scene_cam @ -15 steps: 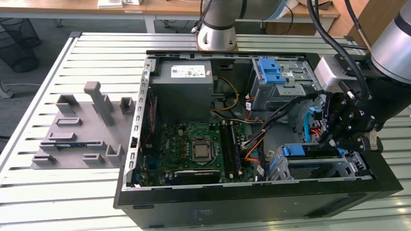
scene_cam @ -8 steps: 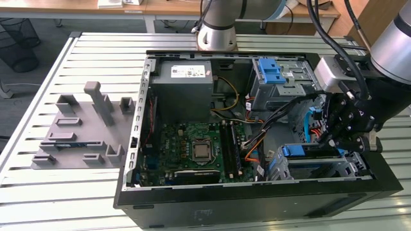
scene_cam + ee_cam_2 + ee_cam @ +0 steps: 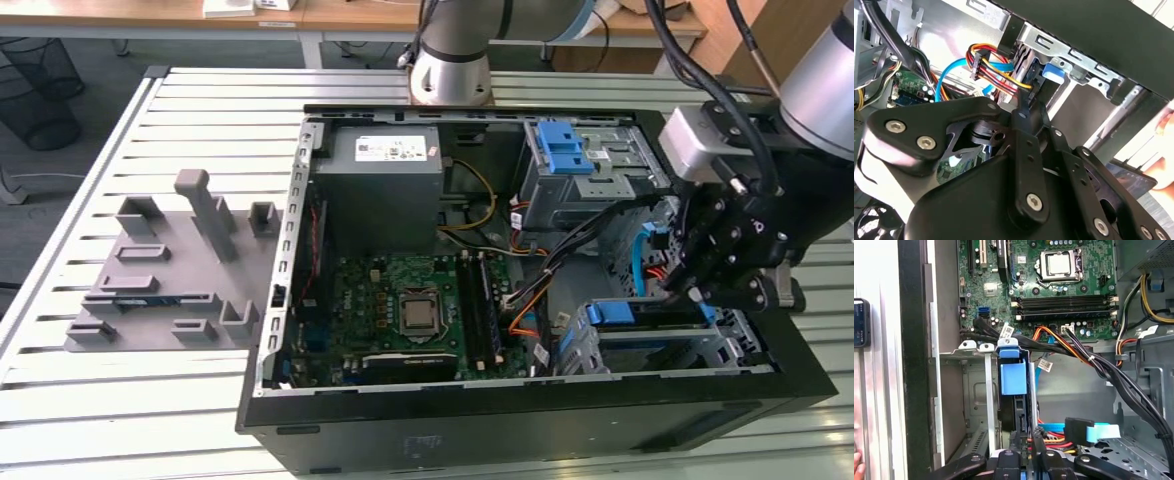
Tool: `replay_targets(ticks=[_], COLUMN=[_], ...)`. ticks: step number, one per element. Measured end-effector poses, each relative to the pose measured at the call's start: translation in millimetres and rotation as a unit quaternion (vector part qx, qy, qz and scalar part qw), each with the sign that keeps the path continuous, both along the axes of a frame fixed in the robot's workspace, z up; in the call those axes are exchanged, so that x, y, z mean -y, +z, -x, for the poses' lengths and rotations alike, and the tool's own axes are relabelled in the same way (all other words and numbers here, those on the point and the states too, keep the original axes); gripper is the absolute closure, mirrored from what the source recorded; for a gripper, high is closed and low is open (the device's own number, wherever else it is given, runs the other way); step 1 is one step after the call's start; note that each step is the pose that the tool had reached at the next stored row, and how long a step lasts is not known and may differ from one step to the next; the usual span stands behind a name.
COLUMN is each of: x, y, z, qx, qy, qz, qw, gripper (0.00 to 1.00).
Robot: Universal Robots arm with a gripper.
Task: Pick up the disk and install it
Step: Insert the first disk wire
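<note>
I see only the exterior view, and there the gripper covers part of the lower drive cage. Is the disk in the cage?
Observer: Yes. In the first wrist view the disk stands on its edge in a slot of the drive cage, with its blue bracket towards the camera.
Operator: Is any cable plugged into it?
Observer: I see none. A black connector on a light blue cable hangs beside the disk, apart from it.
Operator: Is somebody near the case?
Observer: Yes. Part of a person's hand shows just outside the case wall.
</note>
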State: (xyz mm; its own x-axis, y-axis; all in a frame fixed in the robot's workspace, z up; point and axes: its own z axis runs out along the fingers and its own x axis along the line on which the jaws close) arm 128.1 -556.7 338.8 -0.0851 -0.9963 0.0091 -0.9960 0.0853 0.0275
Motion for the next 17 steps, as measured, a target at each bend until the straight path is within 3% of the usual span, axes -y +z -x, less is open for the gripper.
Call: replay_targets(ticks=[2, 5, 7, 17], x=[-0.1, -0.1, -0.1, -0.1], y=[3.3, 3.4, 3.4, 3.4], z=[0.0, 0.0, 0.0, 0.0], qx=[0.0000, 0.0000, 0.0000, 0.0000], qy=[0.000, 0.000, 0.000, 0.000], qz=[0.0001, -0.0007, -0.0014, -0.0047], qw=[1.0000, 1.0000, 1.0000, 1.0000], gripper=[0.76, 0.78, 0.89, 0.89])
